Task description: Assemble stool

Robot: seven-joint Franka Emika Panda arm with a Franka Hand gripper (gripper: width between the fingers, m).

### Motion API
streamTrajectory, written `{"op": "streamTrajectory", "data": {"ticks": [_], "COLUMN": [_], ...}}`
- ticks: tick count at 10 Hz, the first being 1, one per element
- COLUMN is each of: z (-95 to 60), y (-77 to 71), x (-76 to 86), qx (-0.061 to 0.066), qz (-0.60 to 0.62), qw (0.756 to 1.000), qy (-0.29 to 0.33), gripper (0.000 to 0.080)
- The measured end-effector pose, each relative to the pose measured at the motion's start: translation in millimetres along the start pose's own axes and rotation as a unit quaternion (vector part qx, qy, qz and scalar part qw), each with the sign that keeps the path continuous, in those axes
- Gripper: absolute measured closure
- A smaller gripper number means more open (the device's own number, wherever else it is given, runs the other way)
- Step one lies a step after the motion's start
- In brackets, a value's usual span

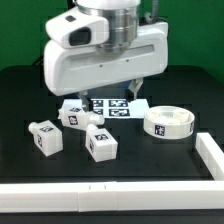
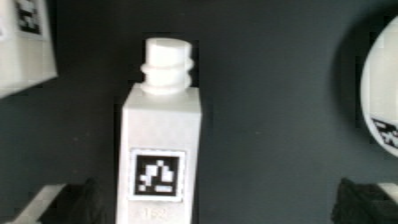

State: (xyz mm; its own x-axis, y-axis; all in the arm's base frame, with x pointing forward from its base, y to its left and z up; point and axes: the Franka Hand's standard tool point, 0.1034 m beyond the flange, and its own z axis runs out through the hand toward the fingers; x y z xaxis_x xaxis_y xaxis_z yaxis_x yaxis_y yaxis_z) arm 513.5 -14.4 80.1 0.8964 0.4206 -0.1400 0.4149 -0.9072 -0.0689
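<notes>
The stool is in loose parts on the black table. The round disc seat lies at the exterior view's right. Three short white tagged legs lie at the left: one by the marker board, one farthest left, one nearest the front. My gripper hangs open and empty above them. In the wrist view a leg with a peg end and a square tag lies below, between my dark fingertips, nearer one of them. My gripper does not touch it. The seat's rim shows at the edge.
The marker board lies flat under the gripper, behind the legs. A low white wall runs along the front of the table and up the exterior view's right side. Another leg shows at the wrist view's edge.
</notes>
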Motion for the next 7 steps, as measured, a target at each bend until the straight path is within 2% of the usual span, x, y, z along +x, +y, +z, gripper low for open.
{"op": "streamTrajectory", "data": {"ticks": [3, 4, 6, 7], "z": [1.7, 8.9, 25.4, 27.7], "y": [-2.0, -15.6, -53.5, -62.0], "x": [-0.9, -7.5, -16.5, -14.8], "qx": [0.002, 0.005, 0.005, 0.003], "qz": [0.020, 0.084, 0.150, 0.142], "qw": [1.000, 0.996, 0.988, 0.990], "qy": [0.002, 0.011, 0.021, 0.024], "gripper": [0.0150, 0.0150, 0.0150, 0.0150]}}
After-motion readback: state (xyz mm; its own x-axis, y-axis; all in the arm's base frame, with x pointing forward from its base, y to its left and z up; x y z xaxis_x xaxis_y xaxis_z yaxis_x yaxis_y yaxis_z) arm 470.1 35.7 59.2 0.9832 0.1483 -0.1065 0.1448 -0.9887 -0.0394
